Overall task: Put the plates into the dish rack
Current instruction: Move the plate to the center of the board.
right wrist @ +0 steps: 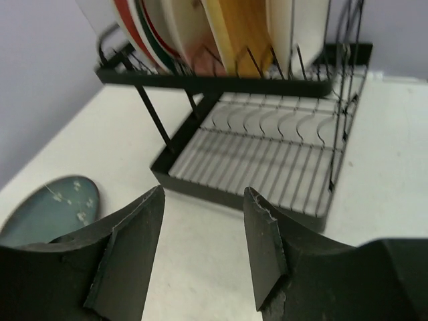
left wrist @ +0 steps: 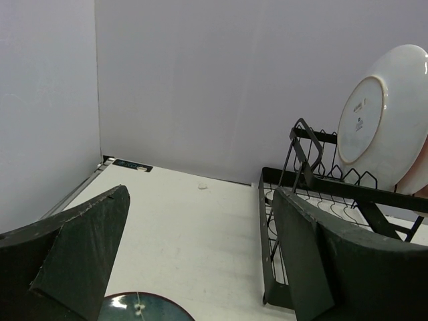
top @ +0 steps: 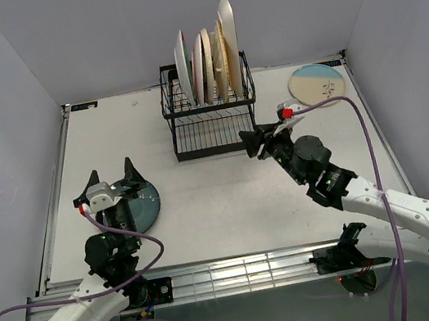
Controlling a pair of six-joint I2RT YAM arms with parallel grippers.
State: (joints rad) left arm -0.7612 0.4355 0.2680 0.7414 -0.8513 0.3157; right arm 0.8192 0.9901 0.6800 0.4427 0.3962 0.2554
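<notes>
Your left claw (top: pixel 110 181) hangs over the near-left part of the counter (top: pixel 224 217), jaws spread wide and holding nothing. The dark teal plate (top: pixel 146 206) lies flat right under it. From above, the claw sits over the plate's back-left edge. In the left wrist view only a sliver of the rim shows at the bottom, between the two jaws and closer to the left one.

Your right claw (top: pixel 256 145) is parted about halfway and empty too. It sits well above the counter, just beside the front-right corner of the dish rack (top: pixel 213 127), pointing toward the rack's grid base. The right wrist view looks across that base and up at the slotted tier.

Five racked plates (top: pixel 209 57) stand on edge in the upper tier (the tall white one is at the right end, with the yellow one next to it). The cream-and-blue plate (top: pixel 317 84) lies flat at the back right of the counter, behind and to the right of your right claw and apart from it. The blurred bluish disc at the lower left of the right wrist view is probably the dark teal plate.
</notes>
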